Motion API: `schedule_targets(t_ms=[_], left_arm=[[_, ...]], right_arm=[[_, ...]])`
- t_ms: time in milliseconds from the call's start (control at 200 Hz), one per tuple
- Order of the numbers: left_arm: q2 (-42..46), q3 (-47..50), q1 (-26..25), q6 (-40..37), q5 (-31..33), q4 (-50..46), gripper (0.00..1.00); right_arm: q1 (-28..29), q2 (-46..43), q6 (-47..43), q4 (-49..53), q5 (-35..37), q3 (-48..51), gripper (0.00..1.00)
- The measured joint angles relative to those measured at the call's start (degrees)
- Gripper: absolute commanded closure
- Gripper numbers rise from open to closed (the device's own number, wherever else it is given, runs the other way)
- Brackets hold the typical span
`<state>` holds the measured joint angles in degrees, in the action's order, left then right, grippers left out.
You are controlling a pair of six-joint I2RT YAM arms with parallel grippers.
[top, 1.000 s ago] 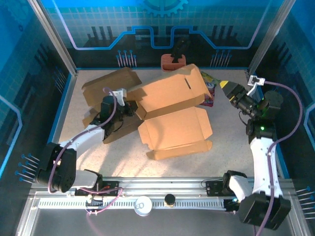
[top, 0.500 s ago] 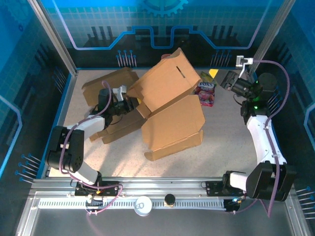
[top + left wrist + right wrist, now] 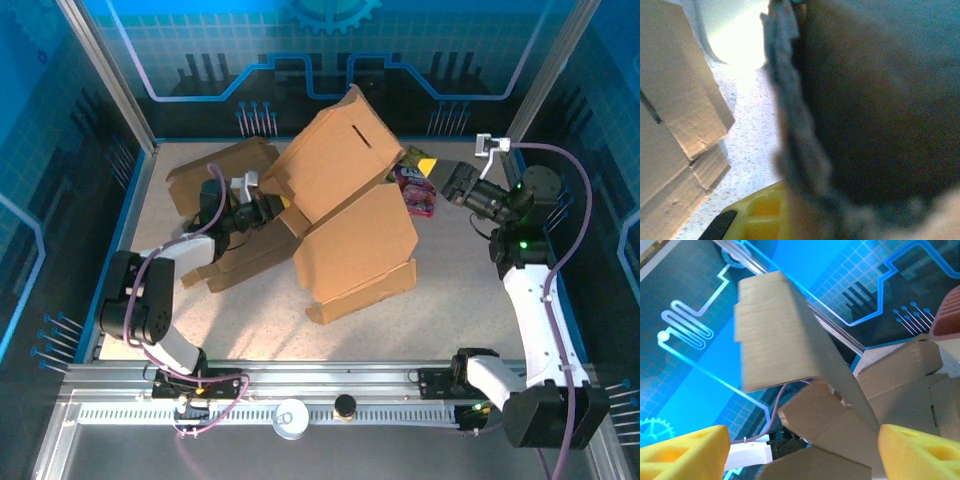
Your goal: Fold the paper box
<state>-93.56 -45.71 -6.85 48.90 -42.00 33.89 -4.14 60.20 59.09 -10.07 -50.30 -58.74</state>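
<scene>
The brown paper box (image 3: 350, 215) stands tilted up in the middle of the table, its slotted panel highest and its lower flaps resting on the surface. At the box's left edge my left gripper (image 3: 266, 212) is shut on a flap. In the left wrist view that flap is a dark blur close to the lens, beside one yellow finger (image 3: 752, 215). My right gripper (image 3: 441, 178) hovers open just right of the box, apart from it. In the right wrist view the box (image 3: 815, 390) lies ahead between the spread yellow fingertips (image 3: 685, 452).
Two more flat cardboard blanks lie on the left, one at the back (image 3: 215, 172) and one under the left arm (image 3: 240, 262). A colourful packet (image 3: 418, 190) lies below the right gripper. Blue walls enclose the table. A metal rail (image 3: 320, 385) runs along the front.
The box has tilted and shifted a little more, its near flaps folding in. The right gripper has moved up and left towards the box. The left gripper stayed shut on the flap.
</scene>
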Motion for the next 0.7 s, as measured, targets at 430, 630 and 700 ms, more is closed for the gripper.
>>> schedule_targets(t_ms=[430,630,700], left_arm=[[-4.07,0.07,0.07,7.23,-3.08,6.95,1.00],[-4.04,0.13,0.07,7.76,-3.08,6.95,1.00],[-4.00,0.13,0.07,7.78,-3.08,6.97,1.00]], right_arm=[[5.97,3.28,-3.50,6.99,4.37,-8.37,0.32],[9.86,4.11,-5.62,10.03,9.01,-8.00,0.33],[11.15,5.14,-6.45,10.75,10.45,-8.00,0.33]])
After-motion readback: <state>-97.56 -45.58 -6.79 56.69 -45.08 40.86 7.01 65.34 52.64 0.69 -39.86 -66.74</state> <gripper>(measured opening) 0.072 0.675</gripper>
